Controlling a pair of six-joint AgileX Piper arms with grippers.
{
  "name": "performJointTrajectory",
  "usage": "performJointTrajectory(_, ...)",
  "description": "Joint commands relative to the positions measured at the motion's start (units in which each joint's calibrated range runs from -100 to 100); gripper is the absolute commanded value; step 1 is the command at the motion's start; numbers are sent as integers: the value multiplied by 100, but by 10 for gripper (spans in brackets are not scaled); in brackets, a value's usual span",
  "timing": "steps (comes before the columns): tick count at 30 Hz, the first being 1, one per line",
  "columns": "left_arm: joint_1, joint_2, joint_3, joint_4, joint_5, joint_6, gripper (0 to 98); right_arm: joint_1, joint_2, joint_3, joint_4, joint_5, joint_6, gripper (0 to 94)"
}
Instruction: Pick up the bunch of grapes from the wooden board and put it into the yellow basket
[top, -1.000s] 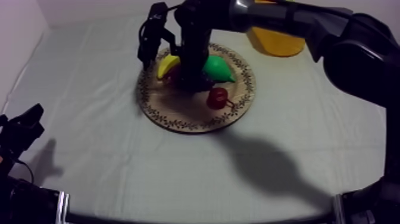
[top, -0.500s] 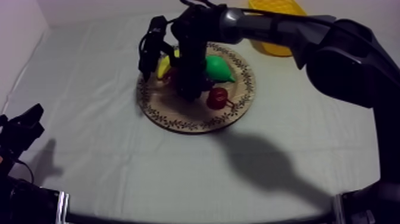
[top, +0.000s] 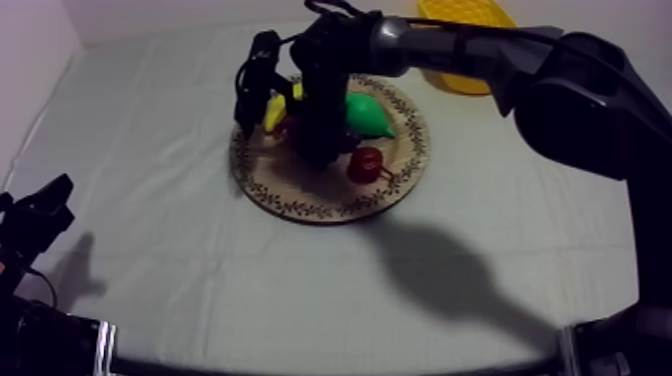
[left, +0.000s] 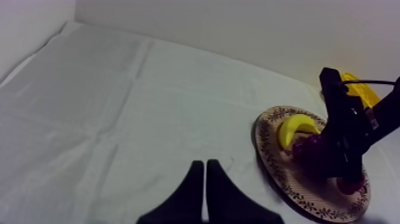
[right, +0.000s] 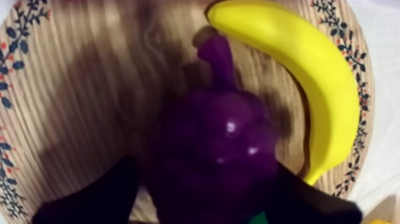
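Note:
The purple bunch of grapes (right: 220, 149) lies on the round wooden board (top: 300, 195) beside the banana (right: 309, 77). My right gripper (right: 205, 173) has come straight down on the bunch; its two black fingers (right: 89, 199) stand open on either side, not yet shut on the grapes. From above, the right arm hides most of the grapes (top: 288, 126). The yellow basket (top: 465, 15) stands at the far right, behind the arm. My left gripper (left: 205, 170) rests low at the left, away from the board, shut as a narrow wedge.
On the board also lie a green pear (top: 366, 115) and a small red fruit (top: 366, 163). The banana (top: 272, 112) lies against the board's far left rim. Bare cloth surrounds the board in front and to the left.
Over the first half second my right arm sank and shifted slightly over the grapes, covering more of the basket's near side. Since then it has hardly moved. The left arm stayed still.

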Motion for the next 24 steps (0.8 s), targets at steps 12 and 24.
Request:
performJointTrajectory(12,-1,0,-1,1,2,0,0,22,-213,334,-26,-300,51,302)
performJointTrajectory(24,-1,0,-1,1,2,0,0,-5,-1601,1264,32,-399,88,313)
